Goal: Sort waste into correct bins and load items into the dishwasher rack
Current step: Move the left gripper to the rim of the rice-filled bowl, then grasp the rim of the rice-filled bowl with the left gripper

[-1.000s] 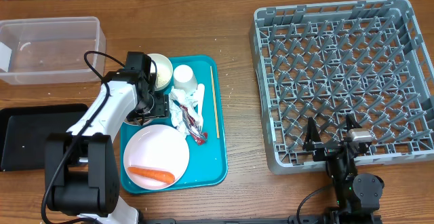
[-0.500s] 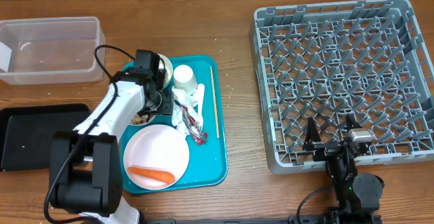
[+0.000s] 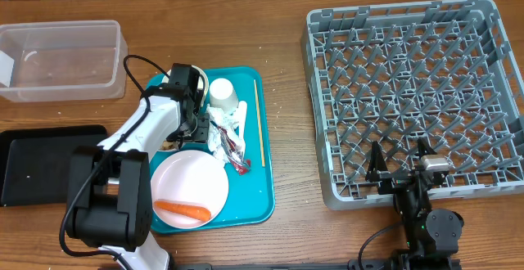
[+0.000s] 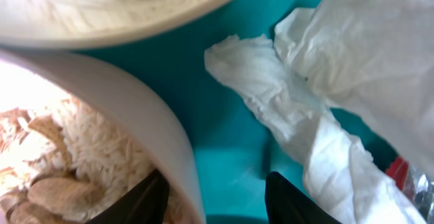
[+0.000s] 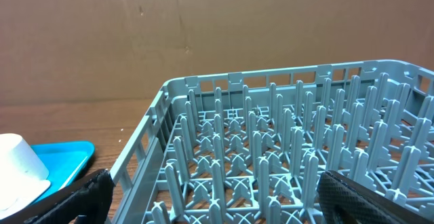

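Bowl: a small bowl of rice and scraps sits on the teal tray, its wall passing between the two fingers of the left end effector.
Left end effector: one finger stands inside over the rice, the other outside over bare tray; partly closed around the rim, and contact cannot be told.
Bearing: the bowl lies directly under the left end effector, wall running roughly across the gap, so a straight pinch should catch it.
Crowding: a crumpled napkin lies just beside the outer finger; a second bowl sits close behind; the white cup and wooden stick are near.
Bins: the clear tub and black tray lie to the left, over open worktop.
Plate: the pink plate holds the carrot.
Right end effector: fully open, parked at the near edge of the dishwasher rack, well apart from the teal tray; the left arm is nearer.
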### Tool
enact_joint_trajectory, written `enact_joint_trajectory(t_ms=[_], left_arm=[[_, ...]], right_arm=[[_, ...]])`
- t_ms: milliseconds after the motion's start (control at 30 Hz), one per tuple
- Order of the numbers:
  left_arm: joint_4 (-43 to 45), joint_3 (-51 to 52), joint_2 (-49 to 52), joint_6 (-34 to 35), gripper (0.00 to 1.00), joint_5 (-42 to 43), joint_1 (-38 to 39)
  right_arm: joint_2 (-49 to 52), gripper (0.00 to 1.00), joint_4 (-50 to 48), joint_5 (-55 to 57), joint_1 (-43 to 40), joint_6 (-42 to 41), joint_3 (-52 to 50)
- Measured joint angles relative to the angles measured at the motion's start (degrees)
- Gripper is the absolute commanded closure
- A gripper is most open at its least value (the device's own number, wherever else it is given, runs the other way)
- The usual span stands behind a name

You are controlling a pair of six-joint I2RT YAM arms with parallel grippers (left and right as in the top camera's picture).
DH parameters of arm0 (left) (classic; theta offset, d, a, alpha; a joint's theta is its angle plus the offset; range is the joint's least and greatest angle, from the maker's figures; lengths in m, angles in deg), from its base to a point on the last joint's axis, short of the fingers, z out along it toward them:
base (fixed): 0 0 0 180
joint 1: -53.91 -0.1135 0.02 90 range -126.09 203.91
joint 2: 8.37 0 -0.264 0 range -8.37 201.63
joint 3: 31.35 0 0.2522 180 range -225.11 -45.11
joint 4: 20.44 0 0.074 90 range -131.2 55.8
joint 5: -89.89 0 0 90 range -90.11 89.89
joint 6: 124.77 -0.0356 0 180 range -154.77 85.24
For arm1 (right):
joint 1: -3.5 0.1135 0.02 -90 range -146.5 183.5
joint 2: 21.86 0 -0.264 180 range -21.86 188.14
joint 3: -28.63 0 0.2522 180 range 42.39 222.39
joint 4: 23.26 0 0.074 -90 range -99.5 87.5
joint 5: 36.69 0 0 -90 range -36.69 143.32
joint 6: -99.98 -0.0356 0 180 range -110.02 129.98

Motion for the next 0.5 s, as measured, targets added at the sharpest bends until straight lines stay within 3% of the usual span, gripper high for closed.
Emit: enact_joint_trajectory(t_ms=[167,267,500], left_arm=[[-4.0,-3.1,0.0,0.0,0.52,-0.6,0.0],[-6.2,-6.2,0.0,0.0,0.58,-0.8,0.0],[-6.8,-7.5,0.0,0.2,0.58,-0.8,0.0]], right_arm=[[0.0,0.0,0.0,0.0,0.0,0.0,0.0],[0.0,0.0,0.0,0.0,0.0,0.0,0.0],[0.0,0.0,0.0,0.0,0.0,0.0,0.0]])
